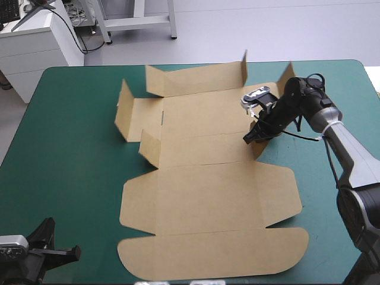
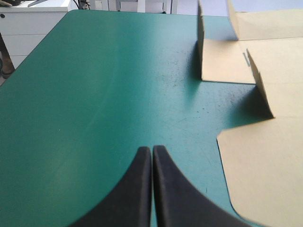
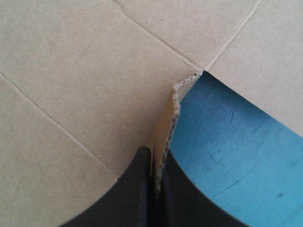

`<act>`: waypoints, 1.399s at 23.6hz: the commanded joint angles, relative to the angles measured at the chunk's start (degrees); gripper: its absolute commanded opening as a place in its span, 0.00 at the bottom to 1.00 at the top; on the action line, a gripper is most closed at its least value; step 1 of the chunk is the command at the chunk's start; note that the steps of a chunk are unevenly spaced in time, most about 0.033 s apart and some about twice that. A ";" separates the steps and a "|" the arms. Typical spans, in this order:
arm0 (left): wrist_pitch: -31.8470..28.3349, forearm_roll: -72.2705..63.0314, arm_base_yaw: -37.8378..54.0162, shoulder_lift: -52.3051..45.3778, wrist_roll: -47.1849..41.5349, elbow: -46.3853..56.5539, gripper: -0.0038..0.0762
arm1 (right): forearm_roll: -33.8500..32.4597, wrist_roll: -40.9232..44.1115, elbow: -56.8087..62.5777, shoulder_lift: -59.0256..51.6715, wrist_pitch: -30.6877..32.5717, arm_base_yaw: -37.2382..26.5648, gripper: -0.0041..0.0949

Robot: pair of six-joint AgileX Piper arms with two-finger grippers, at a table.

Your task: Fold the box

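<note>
- The box [image 1: 208, 196] lies on the teal-green cover [image 1: 71, 136] and takes up the centre of the high view, from the upper middle down to the bottom edge.
- The rounded lid panels in the lower half lie flat. The far wall [image 1: 196, 80] at the upper middle and the left end flap [image 1: 124, 116] stand raised. Nothing is tucked yet.
- The right gripper [image 3: 155, 163] is at the right of centre in the high view. Its black fingers are all but closed on the thin edge of a small side flap [image 3: 171, 113], which stands upright between them at the corner where the creases meet.
- The left gripper [image 2: 152, 150] is in the lower left corner of the high view. Its fingers are pressed together in one point and hold nothing. It hovers over bare cover, with the box's near-left panels ahead and to one side.
- Handling judgement: the board looks light and thin, stiff across each panel, and ready to hinge only along the scored lines.
- The sheet will probably slide on the smooth cover if pushed from one side only.
- Best hold: a free flap edge close to its crease, as the right gripper has it. A pinch at mid-panel would buckle the board.
- Risk: the open fluted edge could crush or tear at the corner notch. How deep the fingers sit on the flap cannot be judged from the wrist view.
</note>
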 commanded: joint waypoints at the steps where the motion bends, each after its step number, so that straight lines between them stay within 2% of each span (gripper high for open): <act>1: -4.62 -0.23 0.10 -0.29 -0.12 -1.37 0.04 | -3.44 -4.95 -4.98 -1.90 -2.53 3.89 0.04; 10: -4.62 -0.23 0.10 -0.29 -0.12 -1.37 0.04 | -4.44 -14.49 -14.19 6.73 0.12 10.77 0.02; 14: -4.62 -0.23 0.10 -0.29 -0.12 -1.37 0.04 | -4.81 -25.17 -21.08 12.05 2.01 14.28 0.02; 21: -4.62 -0.23 0.10 -0.29 -0.12 -1.37 0.04 | -5.94 -41.64 -32.23 17.73 1.26 19.15 0.02; 23: -4.62 -0.23 0.10 -0.29 -0.12 -1.37 0.04 | -4.06 -46.16 -33.50 18.11 -0.35 19.49 0.02; 26: -4.62 -0.23 0.10 -0.29 -0.12 -1.37 0.04 | 0.17 -60.64 -33.50 18.25 -2.44 19.49 0.02; 33: -4.62 -0.23 0.10 -0.29 -0.12 -1.37 0.04 | 0.97 -62.63 -33.50 19.21 -6.55 19.49 0.02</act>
